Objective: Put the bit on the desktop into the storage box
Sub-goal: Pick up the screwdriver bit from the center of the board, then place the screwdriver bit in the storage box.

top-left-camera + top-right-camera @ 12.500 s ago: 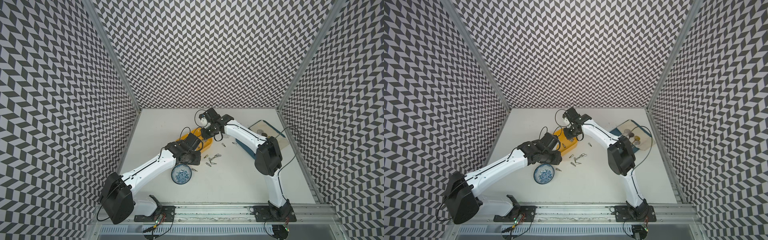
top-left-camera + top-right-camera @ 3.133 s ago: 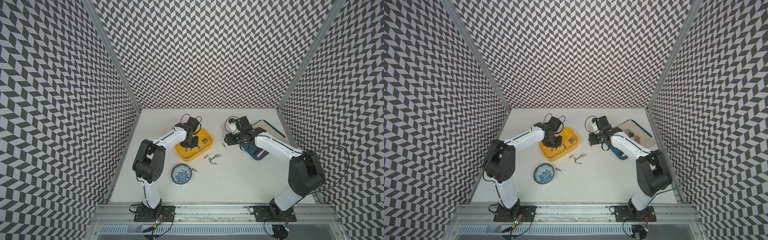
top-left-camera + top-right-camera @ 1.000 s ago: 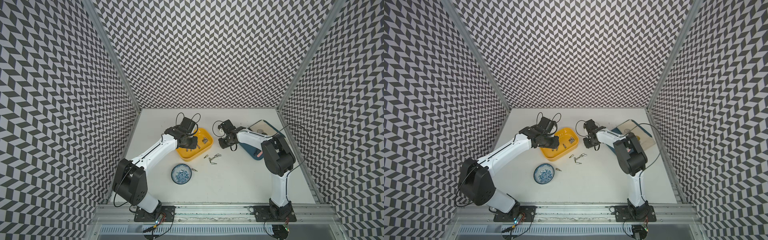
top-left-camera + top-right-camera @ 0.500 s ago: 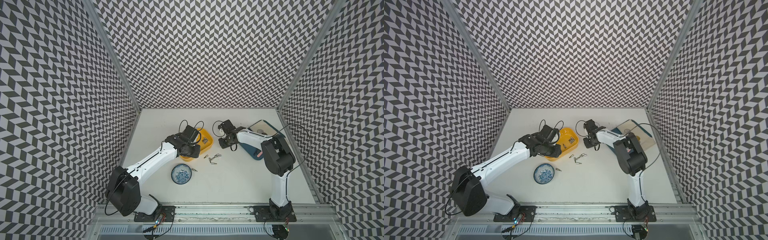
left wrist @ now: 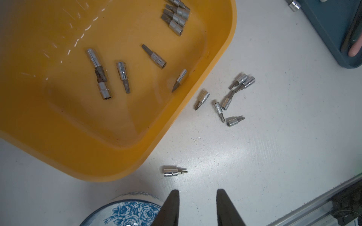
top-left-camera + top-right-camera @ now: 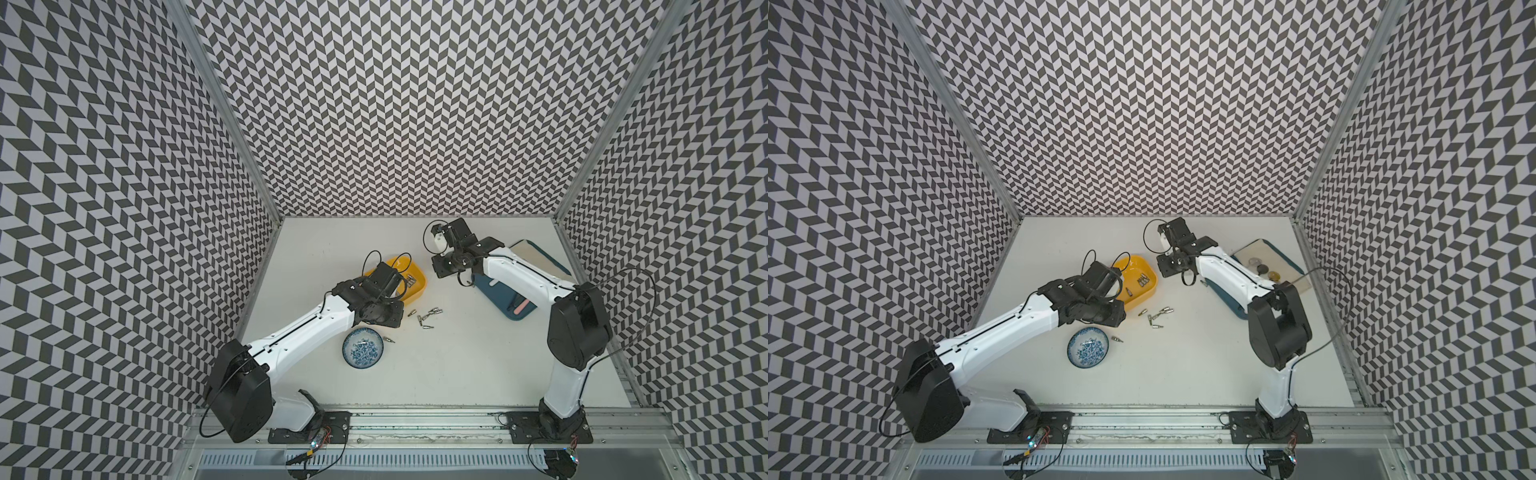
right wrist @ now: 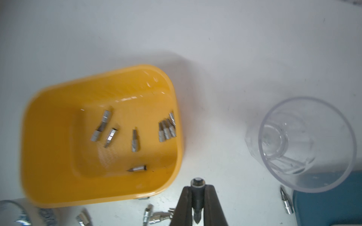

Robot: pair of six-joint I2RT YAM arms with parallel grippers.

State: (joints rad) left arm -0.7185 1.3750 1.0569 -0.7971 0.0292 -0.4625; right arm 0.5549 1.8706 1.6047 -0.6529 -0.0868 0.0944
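Yellow storage box (image 7: 49, 176) is loaded with several bits (image 7: 166, 131); one bit (image 7: 197, 185) is clamped between right fingers (image 7: 184, 203). Left fingers (image 5: 173, 205) are held narrowly apart, empty, above surface (image 5: 274, 156).

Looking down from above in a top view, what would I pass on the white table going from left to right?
blue-and-white bowl → yellow storage box → dark-blue board. The loose bits overlap the box sideways, so they are left out of the order.
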